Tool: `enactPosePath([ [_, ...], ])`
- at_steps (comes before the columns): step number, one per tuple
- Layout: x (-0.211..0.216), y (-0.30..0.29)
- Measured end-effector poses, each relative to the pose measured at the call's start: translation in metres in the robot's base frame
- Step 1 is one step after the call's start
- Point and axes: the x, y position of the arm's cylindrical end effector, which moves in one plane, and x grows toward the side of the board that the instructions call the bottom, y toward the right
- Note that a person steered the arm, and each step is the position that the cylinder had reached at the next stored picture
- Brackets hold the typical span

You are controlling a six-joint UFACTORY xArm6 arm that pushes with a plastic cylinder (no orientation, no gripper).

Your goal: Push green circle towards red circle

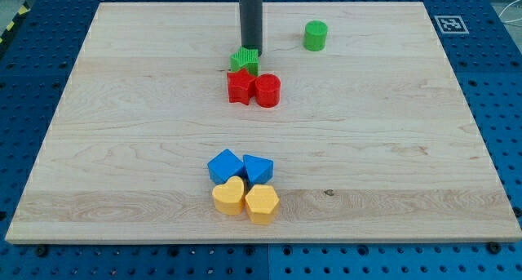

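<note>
The green circle [316, 36] stands near the view's top, right of centre, on the wooden board [122, 133]. The red circle [267, 91] sits lower and to the left of it, touching a red star [241, 86]. A green star [244, 62] sits just above the red star. My tip [249, 49] is at the green star's upper edge, well to the left of the green circle and above the red circle.
A blue cube [224, 166] and a blue block [258, 168] sit near the view's bottom centre, with a yellow heart [229, 196] and a yellow hexagon [262, 203] just below them. A marker tag [449, 24] is at the board's top right corner.
</note>
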Motion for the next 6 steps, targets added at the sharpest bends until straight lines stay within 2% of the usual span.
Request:
enactPosePath([
  [2, -0.003, -0.002],
  [3, -0.051, -0.002],
  [4, -0.088, 0.026],
  [5, -0.09, 0.1],
  [6, -0.079, 0.147],
])
